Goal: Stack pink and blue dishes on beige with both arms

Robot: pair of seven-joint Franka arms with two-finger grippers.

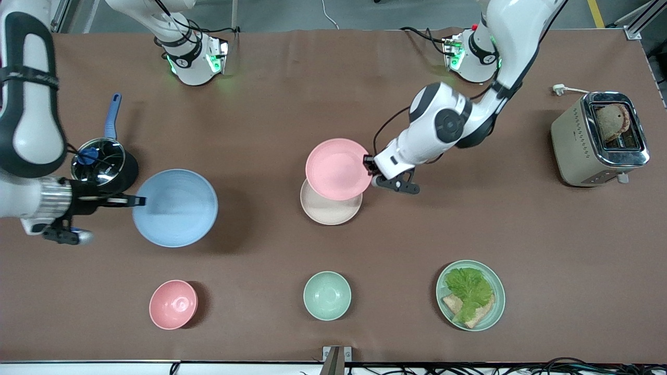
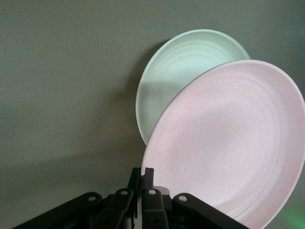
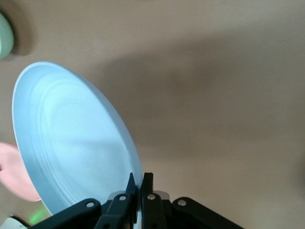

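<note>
The pale pink plate [image 1: 337, 168] hangs tilted just over the cream-beige plate [image 1: 331, 211], covering the part of it nearest the robots' bases. My left gripper [image 1: 369, 169] is shut on the pink plate's rim at the left arm's side. In the left wrist view the pink plate [image 2: 228, 143] fills the space past the gripper [image 2: 142, 174], and the beige plate [image 2: 181, 71] looks greenish there. The light blue plate [image 1: 175, 207] is lifted above the table toward the right arm's end, with my right gripper [image 1: 139, 200] shut on its rim. The right wrist view shows the blue plate [image 3: 71, 143] tilted, its rim between the fingers [image 3: 138, 183].
A dark pot with a glass lid [image 1: 99, 161] stands beside the right gripper. Near the front camera lie a small pink bowl [image 1: 173, 304], a mint-green bowl [image 1: 326, 295] and a green plate [image 1: 499, 299] with lettuce and bread. A toaster [image 1: 599, 138] stands at the left arm's end.
</note>
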